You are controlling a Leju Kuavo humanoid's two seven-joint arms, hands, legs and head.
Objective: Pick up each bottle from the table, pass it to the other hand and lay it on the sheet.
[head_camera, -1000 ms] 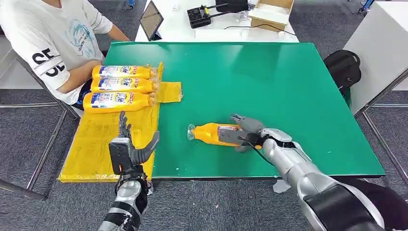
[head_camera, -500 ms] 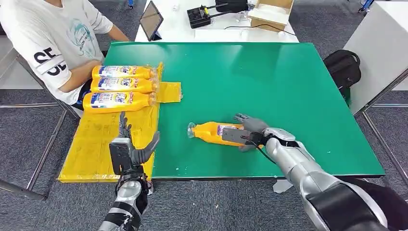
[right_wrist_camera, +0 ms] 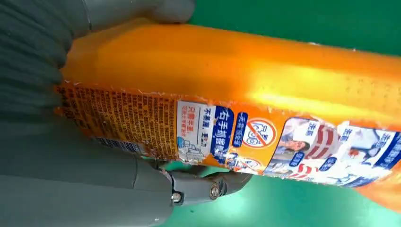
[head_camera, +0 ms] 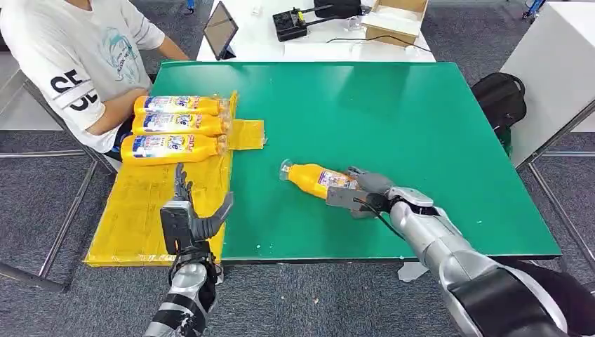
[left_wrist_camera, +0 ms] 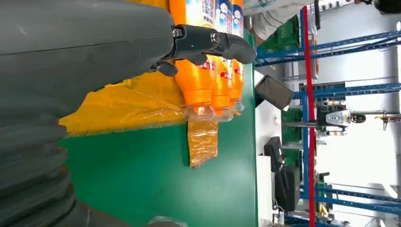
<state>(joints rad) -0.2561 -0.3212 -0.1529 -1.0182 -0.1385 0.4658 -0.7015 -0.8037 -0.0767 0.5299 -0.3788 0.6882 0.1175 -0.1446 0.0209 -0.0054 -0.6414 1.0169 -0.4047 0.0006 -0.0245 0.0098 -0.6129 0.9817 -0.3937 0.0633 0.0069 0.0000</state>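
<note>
Head view: the bottle (head_camera: 317,178) was gripped at its base by the right hand (head_camera: 358,191) — smooth, probably slippery; the left hand's (head_camera: 188,217) fingers were spread, empty.

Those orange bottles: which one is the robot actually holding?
The lone orange bottle out on the green table, gripped by the right hand. The other three bottles lie side by side on the yellow sheet, untouched.

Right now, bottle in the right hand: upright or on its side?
On its side. The bottle lies roughly level over the green table, cap end toward the sheet, with the right hand gripping its base end.
</note>
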